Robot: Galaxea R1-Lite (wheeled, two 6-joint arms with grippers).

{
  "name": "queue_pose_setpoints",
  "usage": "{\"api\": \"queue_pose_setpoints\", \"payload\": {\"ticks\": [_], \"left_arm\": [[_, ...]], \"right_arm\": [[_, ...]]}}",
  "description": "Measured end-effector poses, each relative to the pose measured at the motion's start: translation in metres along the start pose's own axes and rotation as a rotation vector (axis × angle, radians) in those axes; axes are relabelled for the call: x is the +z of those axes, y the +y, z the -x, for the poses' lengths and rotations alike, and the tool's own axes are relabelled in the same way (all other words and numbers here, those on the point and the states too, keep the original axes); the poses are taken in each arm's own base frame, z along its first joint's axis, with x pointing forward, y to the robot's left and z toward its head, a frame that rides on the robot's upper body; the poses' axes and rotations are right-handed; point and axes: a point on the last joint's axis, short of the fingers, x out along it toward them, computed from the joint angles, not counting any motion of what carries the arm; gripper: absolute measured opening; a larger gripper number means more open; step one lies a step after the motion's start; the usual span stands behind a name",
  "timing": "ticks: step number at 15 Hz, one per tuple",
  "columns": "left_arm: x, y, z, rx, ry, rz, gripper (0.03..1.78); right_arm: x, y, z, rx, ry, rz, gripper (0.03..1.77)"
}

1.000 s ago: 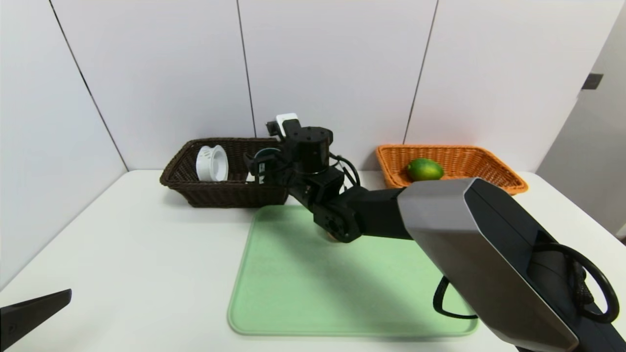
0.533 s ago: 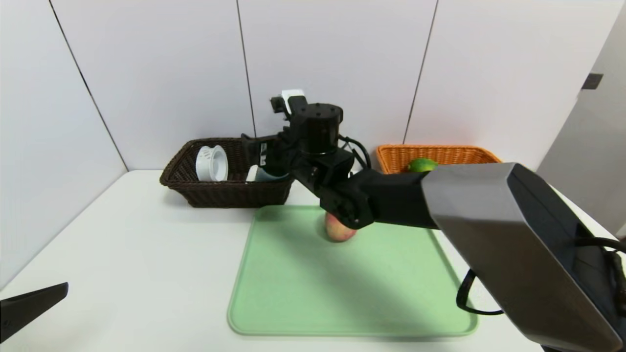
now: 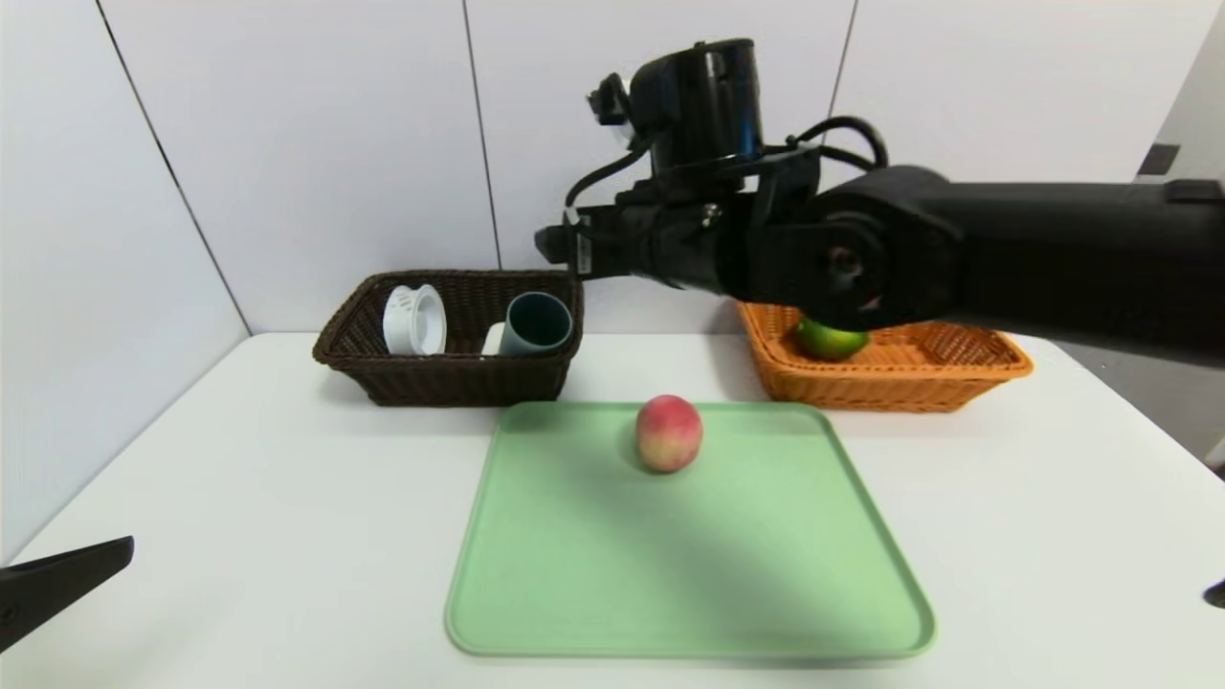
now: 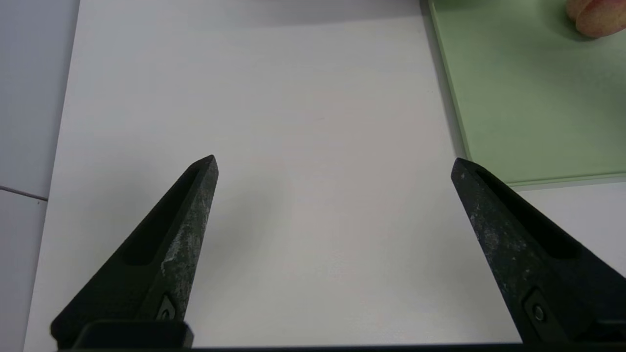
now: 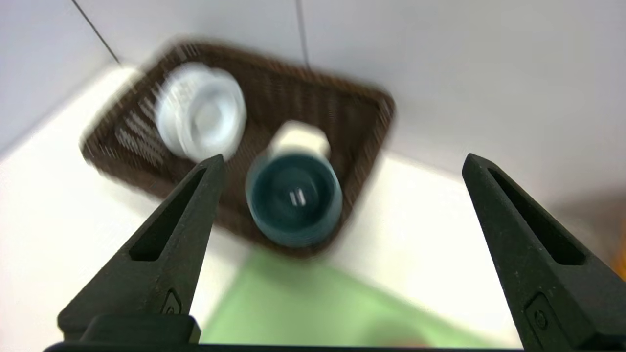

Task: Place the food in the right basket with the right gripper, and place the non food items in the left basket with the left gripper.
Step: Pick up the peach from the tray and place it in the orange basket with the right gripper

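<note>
Right wrist view shows our right gripper [image 5: 342, 161] released, its two dark tapered fingers [image 5: 171, 234] spread wide with nothing between them. It hangs in the air above and in front of the right end of the left basket [image 3: 435, 378], pointing toward that side of the table.

Below it in that dark brown wicker basket we see the non-food items: the white spool-like container [image 3: 414, 319], the blue-grey cup [image 3: 538, 323] with its mouth facing up, and a sliver of the white block [image 3: 493, 338] beside the cup.

Our left gripper [image 4: 332, 166] is parked high over the bare white table [image 3: 239, 478], also spread and empty.

The remaining food, the peach [image 3: 669, 433], sits alone near the far edge of the pale green tray [image 3: 689, 574], well apart from both baskets. The green citrus fruit [image 3: 829, 340] already lies in the right basket [image 3: 890, 383], the orange-tan wicker one.

We judge the peach round, smooth-skinned and light, yet likely to roll on the slick tray. We would close on its widest part from above, gently, since real fruit would bruise.
</note>
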Motion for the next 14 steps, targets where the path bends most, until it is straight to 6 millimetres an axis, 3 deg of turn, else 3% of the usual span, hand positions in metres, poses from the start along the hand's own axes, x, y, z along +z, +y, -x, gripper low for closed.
{"api": "queue_pose_setpoints", "payload": {"ticks": [3, 6, 10, 14], "left_arm": [[-0.001, 0.000, -0.001, -0.013, 0.007, -0.002, 1.69], [-0.002, -0.001, -0.001, -0.047, 0.013, -0.003, 1.69], [-0.002, -0.002, -0.002, -0.060, 0.016, -0.015, 1.69], [-0.001, -0.002, -0.005, -0.074, 0.027, -0.060, 1.69]], "right_arm": [[-0.011, -0.017, 0.031, -0.069, 0.274, -0.059, 1.68], [-0.029, -0.032, 0.048, -0.129, 0.532, -0.184, 1.69], [-0.044, -0.044, 0.039, -0.201, 0.631, -0.301, 1.69], [-0.060, -0.043, 0.019, -0.228, 0.667, -0.324, 1.69]]}}
